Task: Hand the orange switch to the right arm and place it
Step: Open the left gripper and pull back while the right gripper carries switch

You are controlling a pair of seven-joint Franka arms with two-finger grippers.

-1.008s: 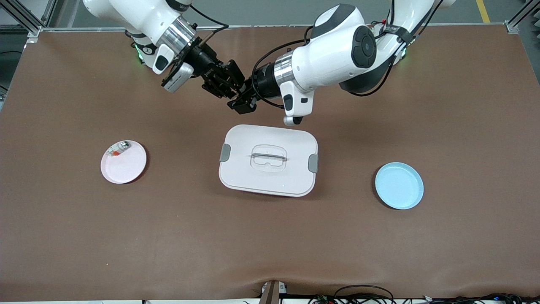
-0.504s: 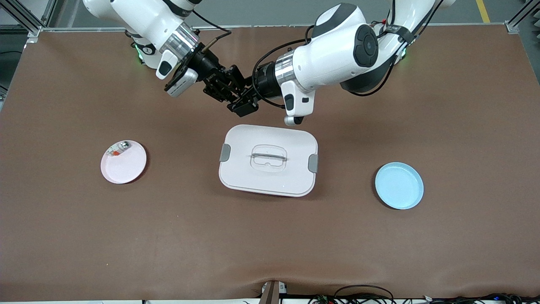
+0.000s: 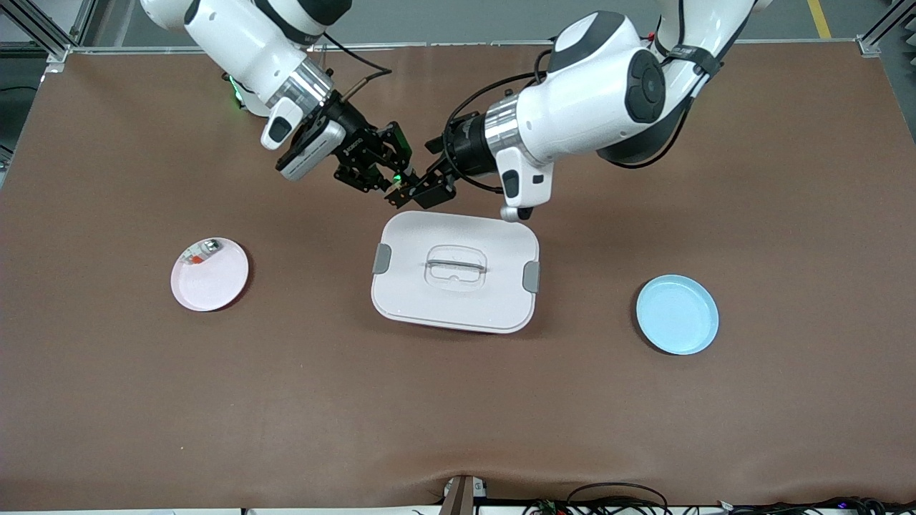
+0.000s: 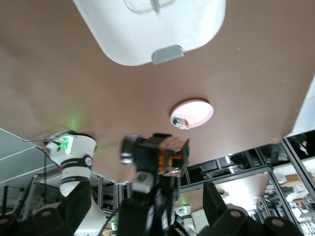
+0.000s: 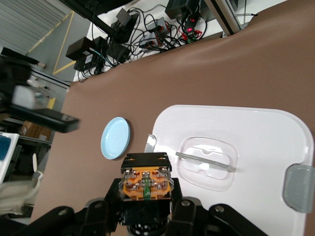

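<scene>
Right hand (image 3: pixel 396 187) clamped on orange switch (image 5: pixel 146 186) above the white lidded box (image 3: pixel 455 272), left hand (image 3: pixel 428 192) apart just beside it

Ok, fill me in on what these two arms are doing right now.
It is a hand-over in mid-air. The right gripper is clamped on the orange switch, over the table at the edge of the white lidded box. The left gripper sits close beside it with its fingers open and holds nothing. The pink plate carries a small silvery part; the blue plate has nothing on it.
</scene>
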